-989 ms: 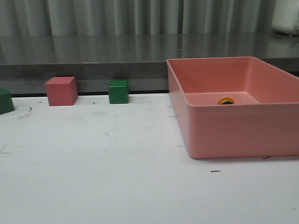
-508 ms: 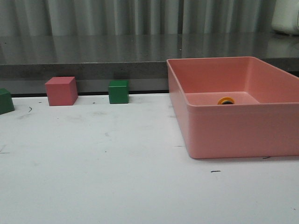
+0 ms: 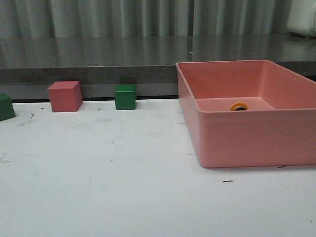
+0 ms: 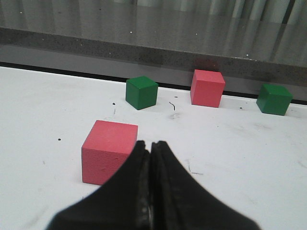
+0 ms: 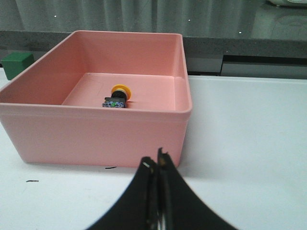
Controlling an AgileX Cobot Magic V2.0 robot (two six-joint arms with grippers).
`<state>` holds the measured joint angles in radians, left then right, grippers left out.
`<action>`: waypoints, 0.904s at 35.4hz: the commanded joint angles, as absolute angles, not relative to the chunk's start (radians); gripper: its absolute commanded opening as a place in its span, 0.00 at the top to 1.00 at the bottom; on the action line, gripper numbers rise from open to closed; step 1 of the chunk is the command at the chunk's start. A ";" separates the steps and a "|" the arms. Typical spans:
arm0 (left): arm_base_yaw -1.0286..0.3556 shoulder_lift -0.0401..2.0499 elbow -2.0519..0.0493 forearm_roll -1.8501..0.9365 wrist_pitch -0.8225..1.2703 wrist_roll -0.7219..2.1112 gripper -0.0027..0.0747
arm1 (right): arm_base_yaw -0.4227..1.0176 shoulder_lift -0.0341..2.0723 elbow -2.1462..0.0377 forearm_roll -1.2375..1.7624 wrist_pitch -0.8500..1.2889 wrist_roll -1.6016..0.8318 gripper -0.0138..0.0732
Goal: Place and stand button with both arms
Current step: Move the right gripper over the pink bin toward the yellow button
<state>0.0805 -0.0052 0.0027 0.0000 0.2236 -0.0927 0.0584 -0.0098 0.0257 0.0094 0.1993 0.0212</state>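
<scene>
The button (image 5: pixel 117 97) lies on its side on the floor of the pink bin (image 5: pixel 96 129), yellow cap toward the back wall, dark base with bluish parts toward me. From the front its yellow cap (image 3: pixel 238 106) and a bit of its dark base show over the bin's (image 3: pixel 247 143) near wall. My right gripper (image 5: pixel 156 160) is shut and empty, outside the bin near its front corner. My left gripper (image 4: pixel 149 145) is shut and empty, its tips just beside a pink cube (image 4: pixel 106 151). Neither arm appears in the front view.
A pink cube (image 3: pixel 64 96) and a green cube (image 3: pixel 125 97) stand along the table's back edge, with another green cube (image 3: pixel 6 107) at the far left. Behind them runs a dark raised ledge (image 3: pixel 89 74). The left wrist view shows these cubes: green (image 4: pixel 141 92), pink (image 4: pixel 207 88), green (image 4: pixel 274 99).
</scene>
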 commanded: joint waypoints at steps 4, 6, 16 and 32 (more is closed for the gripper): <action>0.080 -0.028 0.012 -0.009 0.106 -0.103 0.99 | 0.053 -0.028 0.023 0.010 0.098 0.013 0.92; 0.080 -0.028 0.012 -0.020 0.064 -0.103 0.99 | 0.053 -0.028 0.022 0.010 0.086 0.013 0.92; 0.080 -0.026 -0.017 -0.030 -0.197 -0.103 0.99 | 0.053 -0.028 -0.072 0.028 0.041 0.013 0.92; 0.080 0.300 -0.371 0.131 0.068 -0.103 0.99 | 0.053 0.311 -0.476 0.032 0.254 0.013 0.92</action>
<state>0.0805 0.2116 -0.3014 0.1285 0.0942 -0.0927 0.0584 0.2117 -0.4083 0.0237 0.3072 0.0212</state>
